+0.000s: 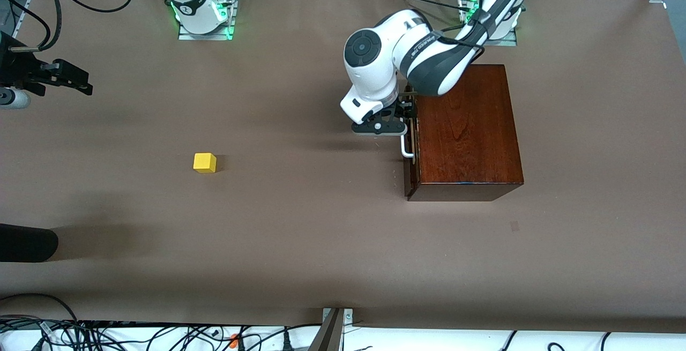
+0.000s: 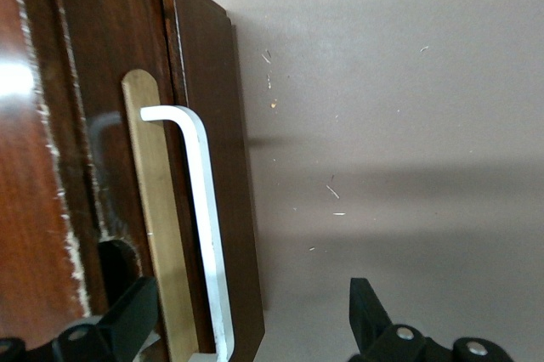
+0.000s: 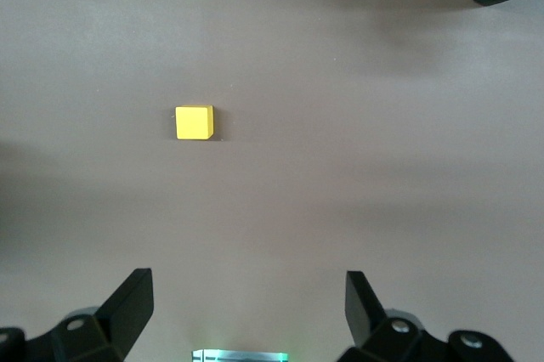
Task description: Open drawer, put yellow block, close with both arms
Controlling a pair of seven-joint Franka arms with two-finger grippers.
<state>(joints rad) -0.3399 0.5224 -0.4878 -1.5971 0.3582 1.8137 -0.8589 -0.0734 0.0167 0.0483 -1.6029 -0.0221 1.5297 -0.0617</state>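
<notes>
Mahogany box (image 1: 466,131) shows us its drawer (image 1: 411,150) shut; our left pincer (image 1: 405,120) straddles the white handle (image 2: 204,226), fingers spread. We see the yellow block (image 1: 204,162) on the brown surface (image 1: 300,222), the right pincer (image 3: 246,311) open above

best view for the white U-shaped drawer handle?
Left wrist view: the white U-shaped bar handle fills the frame, standing off the dark reddish-brown drawer front, with the left tool open around it. The front view shows only a small piece of it under the arm. The right wrist view doesn't show it.
</notes>
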